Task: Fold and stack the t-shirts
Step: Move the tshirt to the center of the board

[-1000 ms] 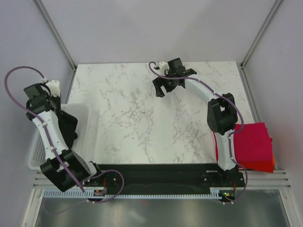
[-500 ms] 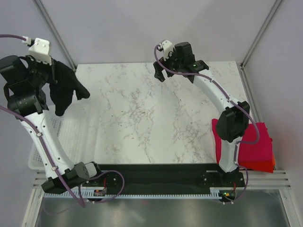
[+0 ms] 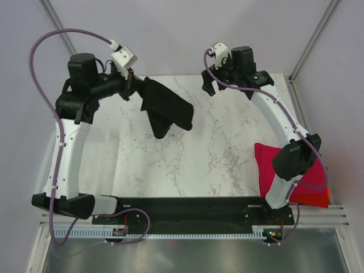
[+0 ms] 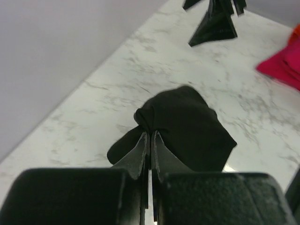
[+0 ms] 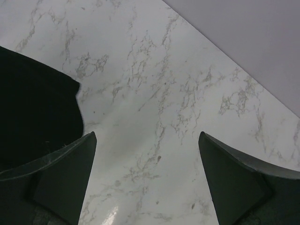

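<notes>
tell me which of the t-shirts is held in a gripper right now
The black t-shirt: it hangs bunched from the left gripper, above the table. The magenta-red t-shirt and orange-red t-shirt lie stacked at its right edge.

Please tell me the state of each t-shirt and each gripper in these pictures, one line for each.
black t-shirt: bunched, hanging in the air from the left gripper.
left gripper: shut on the black t-shirt.
right gripper: open, holding nothing.
magenta-red t-shirt: folded, lying on the orange-red t-shirt.
orange-red t-shirt: under the magenta-red one; only its edge shows.
</notes>
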Action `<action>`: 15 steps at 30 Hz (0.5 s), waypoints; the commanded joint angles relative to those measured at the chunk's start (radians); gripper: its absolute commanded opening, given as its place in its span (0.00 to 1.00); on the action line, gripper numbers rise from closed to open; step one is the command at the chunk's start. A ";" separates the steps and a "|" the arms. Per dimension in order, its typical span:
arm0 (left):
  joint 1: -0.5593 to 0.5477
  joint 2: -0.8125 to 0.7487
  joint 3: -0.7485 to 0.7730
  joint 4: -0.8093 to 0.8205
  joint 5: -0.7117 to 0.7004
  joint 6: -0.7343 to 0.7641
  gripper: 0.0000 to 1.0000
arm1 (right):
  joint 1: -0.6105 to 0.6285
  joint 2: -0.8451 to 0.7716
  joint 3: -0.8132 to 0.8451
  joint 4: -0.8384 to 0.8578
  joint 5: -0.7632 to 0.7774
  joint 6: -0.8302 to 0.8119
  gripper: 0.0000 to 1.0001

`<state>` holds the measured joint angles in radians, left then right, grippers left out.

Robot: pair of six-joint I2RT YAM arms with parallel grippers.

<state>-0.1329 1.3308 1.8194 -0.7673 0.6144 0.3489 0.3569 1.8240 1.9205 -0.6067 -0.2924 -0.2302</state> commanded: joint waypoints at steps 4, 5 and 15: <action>-0.175 0.073 -0.173 0.002 0.071 -0.045 0.02 | 0.013 -0.244 -0.210 0.028 0.010 -0.178 0.97; -0.200 0.099 -0.207 0.006 0.080 -0.050 0.02 | 0.013 -0.282 -0.278 0.028 0.012 -0.184 0.97; -0.234 0.454 -0.100 0.097 0.169 -0.221 0.02 | 0.065 -0.477 -0.604 0.001 -0.063 -0.449 0.89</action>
<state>-0.3664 1.7084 1.6131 -0.7559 0.7223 0.2340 0.3828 1.3926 1.3609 -0.6067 -0.3012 -0.5461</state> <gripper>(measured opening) 0.030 0.901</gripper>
